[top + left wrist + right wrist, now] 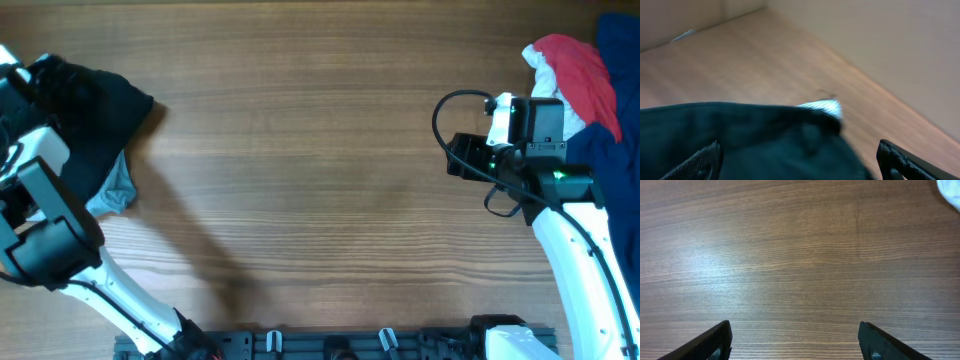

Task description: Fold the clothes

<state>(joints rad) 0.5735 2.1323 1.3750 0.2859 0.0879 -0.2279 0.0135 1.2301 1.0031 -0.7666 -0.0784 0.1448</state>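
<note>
A folded black garment (95, 115) on top of a pale blue-grey cloth (112, 195) lies at the table's far left. In the left wrist view the black garment (750, 145) fills the space between my left gripper's (800, 167) spread fingers, which are open over it. A pile of clothes, red (578, 70), white and navy (610, 150), sits at the far right. My right gripper (460, 158) is open and empty over bare wood beside that pile; in the right wrist view its fingers (795, 342) frame only tabletop.
The wooden table (320, 170) spans the middle between the two arms. A wall or panel rises behind the table in the left wrist view (880, 45). A white cloth corner (951, 191) shows at the upper right of the right wrist view.
</note>
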